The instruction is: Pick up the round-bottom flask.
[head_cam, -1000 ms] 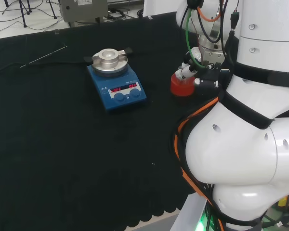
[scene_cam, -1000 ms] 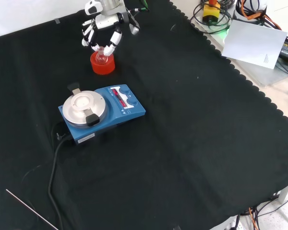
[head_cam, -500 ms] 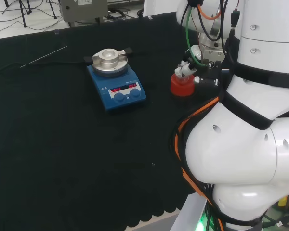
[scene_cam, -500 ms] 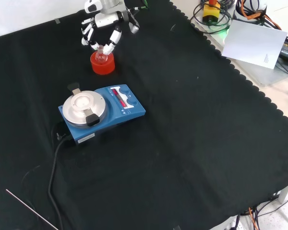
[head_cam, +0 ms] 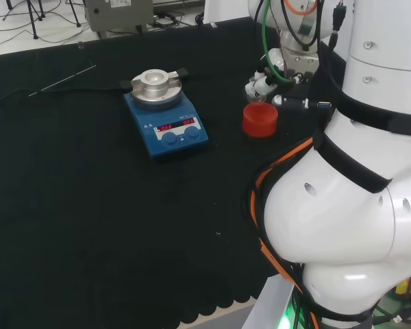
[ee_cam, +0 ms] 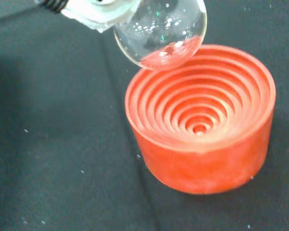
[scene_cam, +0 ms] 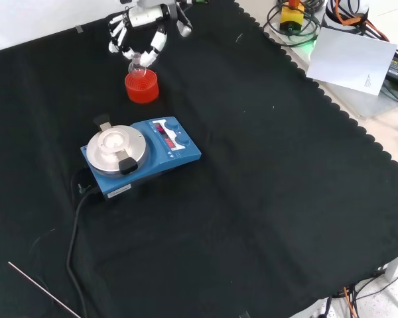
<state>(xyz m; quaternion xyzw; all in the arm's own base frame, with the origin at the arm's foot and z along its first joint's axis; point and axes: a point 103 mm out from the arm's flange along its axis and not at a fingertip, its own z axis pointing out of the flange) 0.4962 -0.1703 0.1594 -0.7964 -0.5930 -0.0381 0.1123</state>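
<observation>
The clear round-bottom flask (scene_cam: 135, 63) hangs in the air just above the red ribbed stand (scene_cam: 141, 87), free of it. In the wrist view its glass bulb (ee_cam: 160, 30) floats over the rim of the stand (ee_cam: 202, 120), whose ringed hollow holds nothing. The hand (scene_cam: 148, 13) comes in from the top of the front view, and its fingers (scene_cam: 156, 45) are curled round the flask's neck. In the head view the hand (head_cam: 264, 81) sits above and slightly right of the stand (head_cam: 260, 118).
A blue hotplate stirrer (scene_cam: 138, 154) with a round metal top stands nearer the front-view camera than the stand, and its black cable (scene_cam: 73, 245) trails off. A thin rod (scene_cam: 40, 288) lies at the lower left. The cloth's scalloped edge runs down the right side.
The hand has risen with the flask in it; the flask's bulb has come up out of the red stand, which stays in place.
</observation>
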